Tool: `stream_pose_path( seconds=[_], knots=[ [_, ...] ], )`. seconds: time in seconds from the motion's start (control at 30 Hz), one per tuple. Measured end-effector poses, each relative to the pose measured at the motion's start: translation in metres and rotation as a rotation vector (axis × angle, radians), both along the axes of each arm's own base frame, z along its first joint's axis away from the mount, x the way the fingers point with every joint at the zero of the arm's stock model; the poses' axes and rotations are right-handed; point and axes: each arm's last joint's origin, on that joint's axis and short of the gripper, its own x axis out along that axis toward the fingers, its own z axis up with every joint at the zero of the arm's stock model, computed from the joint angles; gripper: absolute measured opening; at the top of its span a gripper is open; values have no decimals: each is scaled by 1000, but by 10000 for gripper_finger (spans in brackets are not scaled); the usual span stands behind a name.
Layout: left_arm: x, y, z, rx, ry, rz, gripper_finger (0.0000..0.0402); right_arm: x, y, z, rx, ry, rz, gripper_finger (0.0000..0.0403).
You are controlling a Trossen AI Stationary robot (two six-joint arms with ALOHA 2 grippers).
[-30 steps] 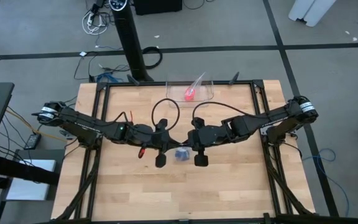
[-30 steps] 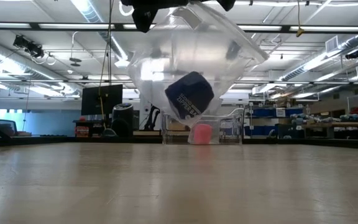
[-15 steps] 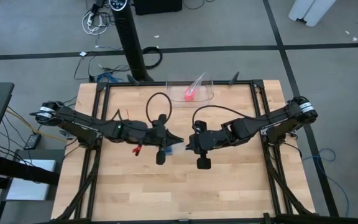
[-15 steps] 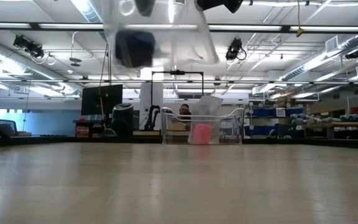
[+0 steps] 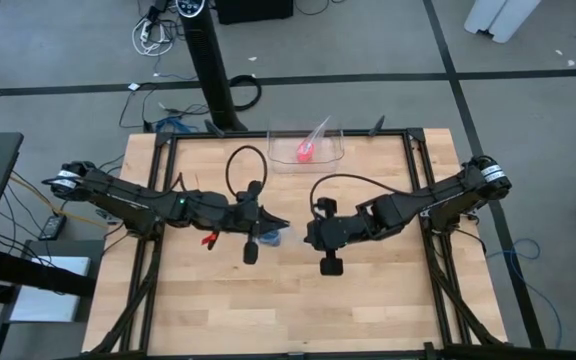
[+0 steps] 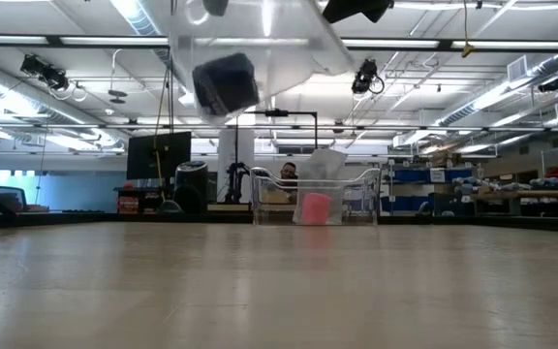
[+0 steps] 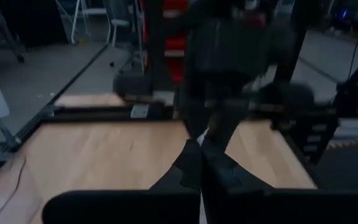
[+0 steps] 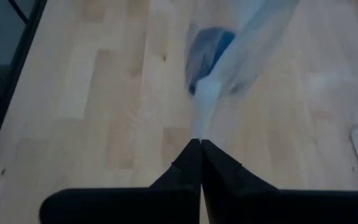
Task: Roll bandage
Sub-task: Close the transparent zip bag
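Lifted from mid-frame to the low view's upper left, the bandage (image 6: 225,83) hangs as a roll inside the clear bag (image 6: 260,44), the left arm having risen. Right gripper (image 8: 200,144) and left gripper (image 7: 199,144) pinch the bag closed. Unbagging seems unfinished; beyond, a pink roll (image 6: 314,207) sits in its clear bin (image 6: 260,199).

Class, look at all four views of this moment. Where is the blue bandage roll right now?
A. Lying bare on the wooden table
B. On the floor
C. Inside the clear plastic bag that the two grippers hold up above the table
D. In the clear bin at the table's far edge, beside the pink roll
C: in the low view the blue bandage roll hangs inside the clear plastic bag, well above the wooden table; the right gripper pinches the bag's edge.
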Motion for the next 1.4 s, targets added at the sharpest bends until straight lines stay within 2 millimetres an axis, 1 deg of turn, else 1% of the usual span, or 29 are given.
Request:
stream_pose_path(
  seconds=[0.1,0.17,0.43,0.5,0.53,0.6,0.7,0.8,0.87,0.93,1.07,1.2,1.27,1.4],
  knots=[
    [-1,0,-6,4,61,1,4,0,1,0,-1,-1,2,2],
    [-1,0,-9,-14,86,6,16,-1,2,0,-2,-2,5,1],
    [-2,-2,-11,-37,105,-10,98,-1,2,1,-5,-9,1,2],
    [-2,-2,-11,-33,113,-17,109,-1,2,1,-17,-18,-25,4],
    [-2,-2,-12,-29,119,-10,109,-2,3,2,-27,-23,-39,10],
    [-3,-1,-14,-11,132,12,97,-6,5,5,-41,-29,-55,26],
    [-3,0,-16,9,157,13,59,-12,10,10,-20,-50,-58,57],
    [-4,-3,-18,-4,181,-62,27,-16,17,11,3,-52,-50,88],
    [-6,-6,-20,-15,206,-111,22,-18,24,8,12,-55,-34,106],
    [-7,-10,-23,-34,233,-133,27,-20,32,-1,16,-60,-7,119],
    [-9,-24,-29,-21,275,-165,55,-27,50,-33,0,-39,118,133],
    [-6,-39,-42,47,312,-157,91,-40,66,-81,-101,19,273,133],
    [-3,-45,-50,80,334,-137,107,-46,73,-98,-158,23,333,131],
    [3,-52,-63,129,363,-104,129,-48,85,-124,-272,60,370,132]
  ],
)
